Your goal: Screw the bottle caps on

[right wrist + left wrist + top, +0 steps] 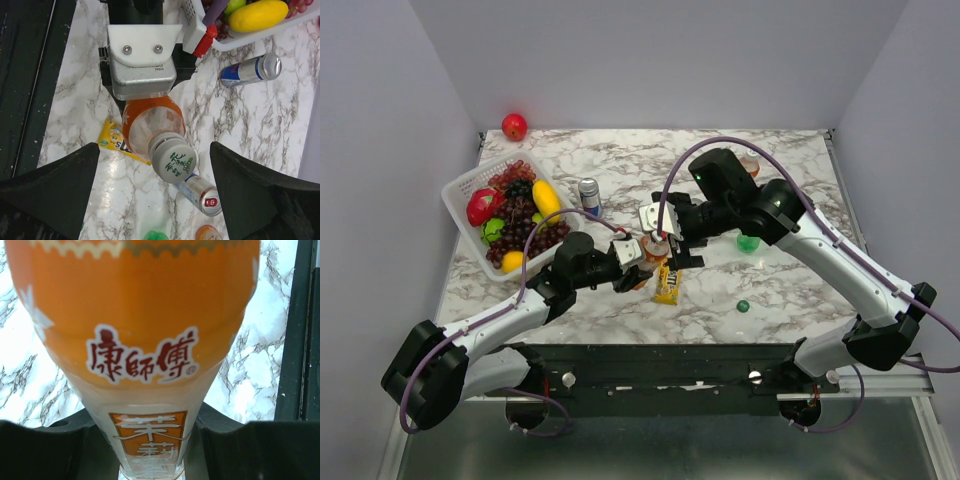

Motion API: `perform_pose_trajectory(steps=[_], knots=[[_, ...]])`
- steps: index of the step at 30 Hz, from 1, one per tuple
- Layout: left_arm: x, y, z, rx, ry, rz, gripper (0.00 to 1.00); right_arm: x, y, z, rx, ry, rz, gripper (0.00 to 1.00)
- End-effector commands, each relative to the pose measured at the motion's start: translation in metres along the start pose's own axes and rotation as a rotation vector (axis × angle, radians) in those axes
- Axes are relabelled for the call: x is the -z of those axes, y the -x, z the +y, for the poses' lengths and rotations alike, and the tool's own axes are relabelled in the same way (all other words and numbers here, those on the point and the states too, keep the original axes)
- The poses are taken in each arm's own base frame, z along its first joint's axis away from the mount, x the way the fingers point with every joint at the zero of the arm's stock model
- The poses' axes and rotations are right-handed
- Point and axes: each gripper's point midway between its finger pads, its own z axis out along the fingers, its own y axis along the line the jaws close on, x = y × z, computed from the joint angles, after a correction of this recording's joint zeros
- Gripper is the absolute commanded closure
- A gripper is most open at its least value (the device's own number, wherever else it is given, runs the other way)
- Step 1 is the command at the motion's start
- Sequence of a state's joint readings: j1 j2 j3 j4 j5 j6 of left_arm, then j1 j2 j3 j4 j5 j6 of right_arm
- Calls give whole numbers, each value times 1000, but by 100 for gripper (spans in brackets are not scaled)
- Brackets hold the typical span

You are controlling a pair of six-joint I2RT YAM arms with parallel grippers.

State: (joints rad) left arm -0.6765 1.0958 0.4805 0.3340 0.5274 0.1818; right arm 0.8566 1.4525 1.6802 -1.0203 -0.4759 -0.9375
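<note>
My left gripper [638,262] is shut on an orange-labelled bottle [135,315] and holds it upright on the table; its fingers [45,450] press the bottle's lower part. In the right wrist view a white cap [174,161] with green print sits on that bottle's neck [150,125]. My right gripper [155,150] hangs above it, open, one finger well out on each side of the cap, touching nothing. A green bottle [748,241] stands to the right, a dark green cap [743,306] lies nearer the front, and a second orange bottle [750,165] stands at the back right.
A white basket [460,190] of fruit stands at the left, with a red apple [514,126] behind it. A blue-and-silver can [589,195] stands beside the basket; another can [202,195] stands under my right gripper. A yellow candy packet [667,285] lies by the held bottle.
</note>
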Motion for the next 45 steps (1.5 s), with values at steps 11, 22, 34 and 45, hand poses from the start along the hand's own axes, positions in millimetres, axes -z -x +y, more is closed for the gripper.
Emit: perform_pose_trajectory(steps=[11, 22, 34, 45], knots=[[-4, 25, 9, 54, 39, -68, 100, 8, -7, 3, -3, -49, 28, 3], [-5, 26, 14, 98, 71, -78, 100, 8, -11, 2, -40, -72, 51, 4], [-4, 25, 17, 123, 90, -83, 100, 9, -20, -1, -103, -108, 101, 5], [-4, 22, 17, 125, 94, -77, 100, 14, -19, -2, -113, -127, 105, 6]])
